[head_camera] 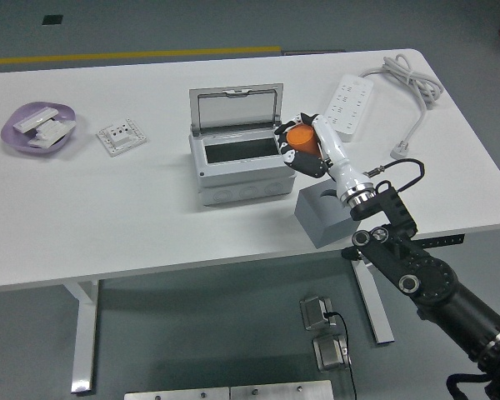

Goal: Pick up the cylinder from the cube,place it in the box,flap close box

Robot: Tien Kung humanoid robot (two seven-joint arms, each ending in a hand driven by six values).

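Fingers [293, 160] of the right hand [307, 148] were curled tight around the orange cylinder [300, 137], pinching it from both sides, and the thing hung in the air just off the right end of the grey box [240, 165], clear of the grey cube [326, 211]. From the head view, the round socket on top of the cube stood empty, so the pick looked done and the carry was the step in hand. The box lay wide open, its clear flap [236, 108] tipped up at the far side, the dark well below showing nothing inside.

What the next move seemed to call for: a short travel leftward over the box's right wall, a lowering into the well, then a release. After that the flap would need pushing forward and down, and it stood behind the opening, so the hand would have to reach past the well to get at it. The right wall was the one thing likely to catch the cylinder's bottom on the way in.

Elsewhere on the white table [150, 217]: a power strip [346, 103] with its grey cable [412, 87] to the far right, a white socket plate [120, 137] and a purple dish [38, 127] of white parts to the far left, all well apart from the route. No left arm showed.
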